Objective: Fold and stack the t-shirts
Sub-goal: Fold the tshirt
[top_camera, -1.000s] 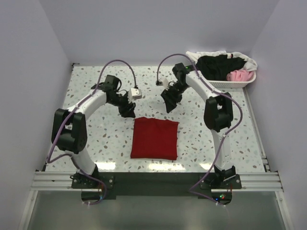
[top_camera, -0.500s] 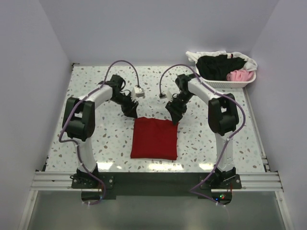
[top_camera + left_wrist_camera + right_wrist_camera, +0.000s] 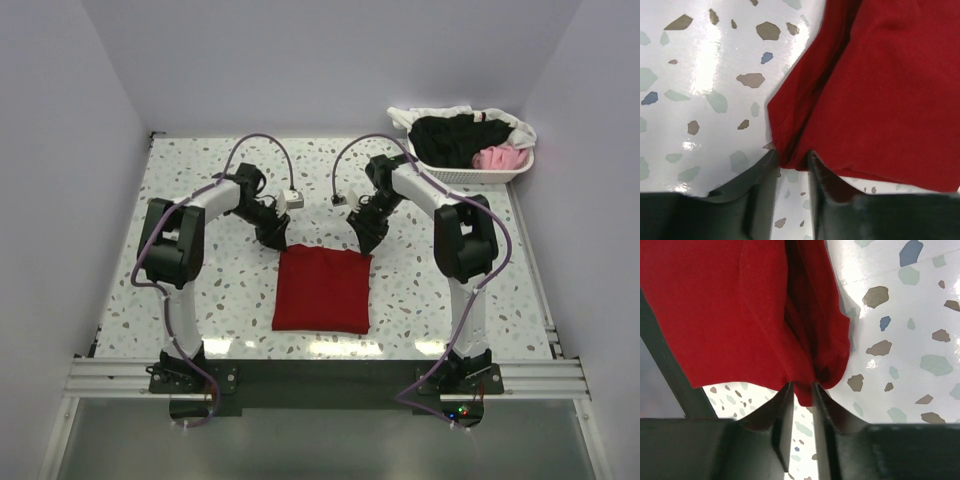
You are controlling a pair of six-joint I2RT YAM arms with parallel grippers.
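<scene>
A dark red t-shirt lies folded into a rough square in the middle of the table. My left gripper is at its far left corner. In the left wrist view, the left gripper has that bunched corner of the red cloth pinched between its fingertips. My right gripper is at the far right corner. In the right wrist view, the right gripper has its jaws close together on a tab of the red cloth. Black, pink and white t-shirts lie in the basket.
A white slotted basket stands at the table's far right corner, just behind the right arm. Speckled tabletop surrounds the folded shirt. White walls close in the table on three sides.
Both grippers moved down and toward the front onto the red shirt's far corners, then narrowed their jaws on the cloth. The shirt itself has hardly shifted.
</scene>
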